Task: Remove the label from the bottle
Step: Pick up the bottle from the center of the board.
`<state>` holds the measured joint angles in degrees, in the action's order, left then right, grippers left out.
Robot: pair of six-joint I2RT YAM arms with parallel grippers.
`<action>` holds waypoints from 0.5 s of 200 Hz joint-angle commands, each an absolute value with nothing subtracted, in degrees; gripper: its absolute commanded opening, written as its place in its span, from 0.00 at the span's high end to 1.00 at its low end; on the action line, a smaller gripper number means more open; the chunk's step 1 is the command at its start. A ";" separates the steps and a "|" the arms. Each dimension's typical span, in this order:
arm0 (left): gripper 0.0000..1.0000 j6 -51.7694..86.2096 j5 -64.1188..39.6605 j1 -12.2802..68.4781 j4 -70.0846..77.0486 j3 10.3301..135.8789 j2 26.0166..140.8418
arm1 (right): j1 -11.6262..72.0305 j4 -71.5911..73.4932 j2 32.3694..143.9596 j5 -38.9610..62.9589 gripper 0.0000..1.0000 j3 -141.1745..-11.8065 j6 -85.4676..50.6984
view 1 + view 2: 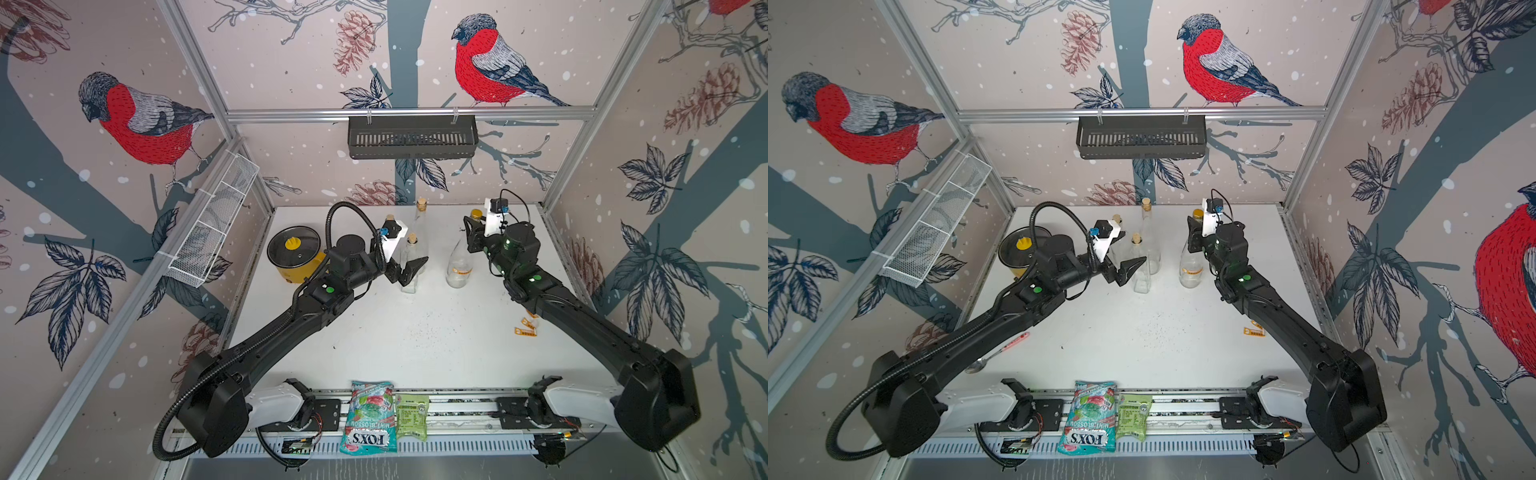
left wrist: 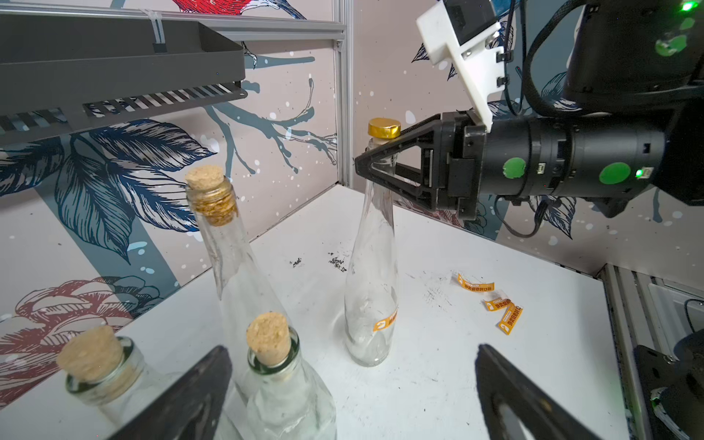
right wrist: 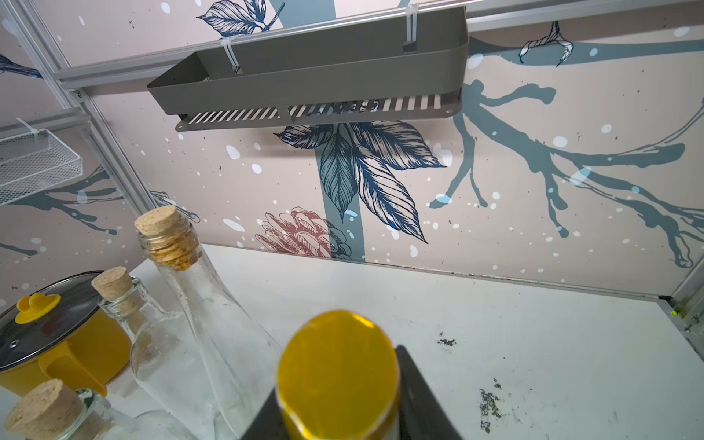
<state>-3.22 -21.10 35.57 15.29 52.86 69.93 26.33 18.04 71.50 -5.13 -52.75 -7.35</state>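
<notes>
Toward the front of the table (image 1: 415,353), beside the right arm, several torn orange strips (image 1: 525,330) were seen lying loose (pieces of label, by their print), so part of the peeling was judged done. Further in, the left gripper (image 1: 409,270) was held with its jaws spread wide and nothing between them, hovering just beside a cluster of corked bottles (image 2: 282,396) and well apart from the task's thing. Beyond it the bottle (image 2: 371,266) was stood upright on the table with its gold cap (image 2: 384,127) on. Its neck, just under that cap, was taken between the fingers of the right gripper (image 2: 362,167), which appeared clamped on the glass. One orange remnant (image 2: 386,322) was found stuck low on the bottle's wall, near the base. The job was therefore judged mostly finished: that last scrap remained to be lifted off, probably by the free left gripper while the bottle was steadied.
</notes>
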 commanded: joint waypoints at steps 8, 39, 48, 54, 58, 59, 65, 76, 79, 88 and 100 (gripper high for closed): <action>0.01 -2.34 -22.88 36.02 15.12 50.67 66.70 | 27.23 17.63 70.05 -4.11 0.77 -52.88 -5.19; 0.01 -1.49 -24.77 36.99 15.53 48.79 64.01 | 27.39 14.65 65.77 0.77 0.83 -52.35 -1.75; 0.01 -1.71 -24.78 37.64 14.77 48.84 63.55 | 27.42 14.46 64.03 3.08 0.83 -51.73 -0.79; 0.01 -1.96 -24.70 38.12 14.29 48.81 63.33 | 27.39 14.23 63.02 4.52 0.83 -51.36 -0.35; 0.01 -2.17 -24.65 38.49 14.08 48.78 63.02 | 27.41 13.63 62.23 5.72 0.83 -51.34 0.00; 0.01 -2.23 -24.67 38.58 14.03 48.73 62.93 | 27.37 13.45 62.05 6.02 0.83 -51.38 0.09; 0.01 -2.56 -24.77 39.18 13.82 48.55 62.56 | 27.42 12.67 60.88 8.09 0.84 -51.26 0.55; 0.01 -3.28 -25.27 40.49 13.80 48.14 61.79 | 27.41 11.72 58.76 12.53 0.84 -50.88 1.61; 0.01 -3.47 -25.59 40.82 13.80 48.00 61.58 | 27.35 11.51 58.29 13.96 0.84 -50.70 2.07; 0.01 -3.98 -27.17 41.74 13.80 47.63 61.01 | 27.51 10.55 56.82 17.47 0.84 -50.56 3.24; 0.01 -4.30 -29.28 42.67 13.84 47.25 60.43 | 27.91 9.72 55.23 21.75 0.84 -50.13 4.65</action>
